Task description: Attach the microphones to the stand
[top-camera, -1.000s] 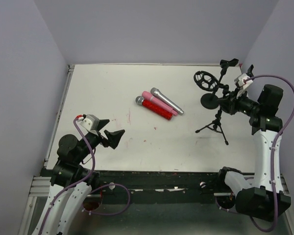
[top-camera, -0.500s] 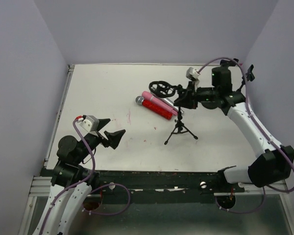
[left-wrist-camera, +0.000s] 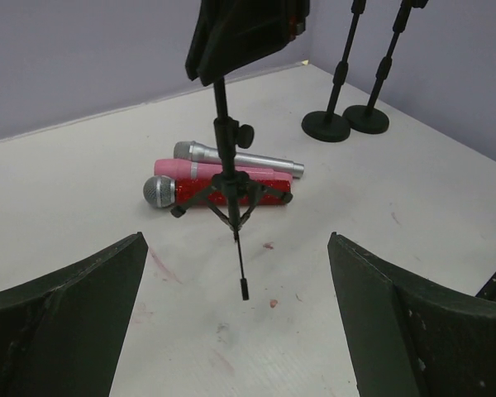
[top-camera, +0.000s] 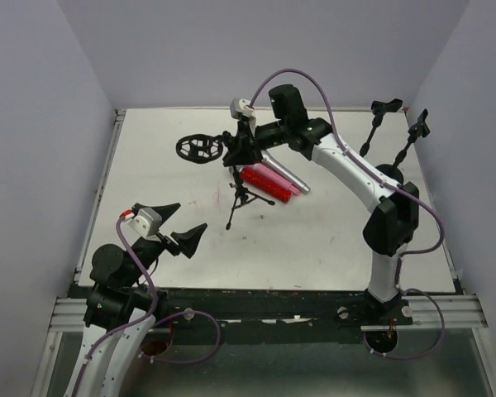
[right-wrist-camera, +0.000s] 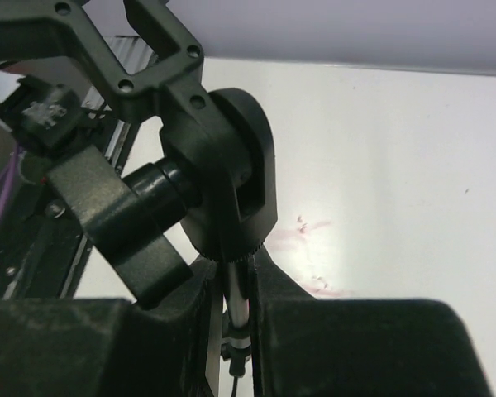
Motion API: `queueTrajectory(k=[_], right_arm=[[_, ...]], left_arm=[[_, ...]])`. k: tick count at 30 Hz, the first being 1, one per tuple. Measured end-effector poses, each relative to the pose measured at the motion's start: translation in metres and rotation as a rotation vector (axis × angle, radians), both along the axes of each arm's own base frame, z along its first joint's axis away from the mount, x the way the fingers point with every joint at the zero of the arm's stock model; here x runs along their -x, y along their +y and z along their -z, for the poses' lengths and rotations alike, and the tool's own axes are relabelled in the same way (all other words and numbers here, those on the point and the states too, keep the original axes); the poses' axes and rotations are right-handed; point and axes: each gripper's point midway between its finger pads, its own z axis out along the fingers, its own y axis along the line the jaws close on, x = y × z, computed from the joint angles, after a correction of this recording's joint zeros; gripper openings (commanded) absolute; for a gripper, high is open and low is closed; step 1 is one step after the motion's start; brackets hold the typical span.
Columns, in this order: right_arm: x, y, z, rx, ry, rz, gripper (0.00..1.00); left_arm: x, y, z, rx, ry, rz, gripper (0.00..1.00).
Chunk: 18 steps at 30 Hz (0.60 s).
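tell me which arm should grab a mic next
Right, probably, once it has handed the stand to the left gripper. The left gripper is open, empty and faces the stand. The right gripper is shut on the tripod stand, so it is busy until then.

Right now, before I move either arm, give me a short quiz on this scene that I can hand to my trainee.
1. True or false: the right gripper is shut on the tripod stand.
2. How many microphones lie on the table? A: two. B: three. C: four.
3. Short answer: what colour is the one lying nearest the left gripper?

Key: 1 true. 2 B. 3 red.
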Motion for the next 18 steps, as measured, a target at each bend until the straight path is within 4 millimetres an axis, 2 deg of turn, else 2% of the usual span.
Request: queueTrajectory(k=[3,6,13,18], right_arm=[[-0.02,0.025,0.006,-0.01,-0.014,-0.016,0.06],[-0.032,0.052,0.012,-0.024,-0.022,-0.037,0.06],[-0.037,0.107,0.016,-0.095,-0.031,-0.085,0.08],[-0.044,0.126,0.035,-0.109,-0.008,-0.089,0.15]], left_arm=[[0.002,0.005,-0.001,-0.002,-0.015,-0.023,0.99],[0.004,0.01,-0.002,0.002,-0.029,-0.05,0.99],[0.005,0.019,-0.003,0.01,-0.037,-0.096,0.99],[0.004,0.021,0.001,0.004,-0.022,-0.111,0.99]])
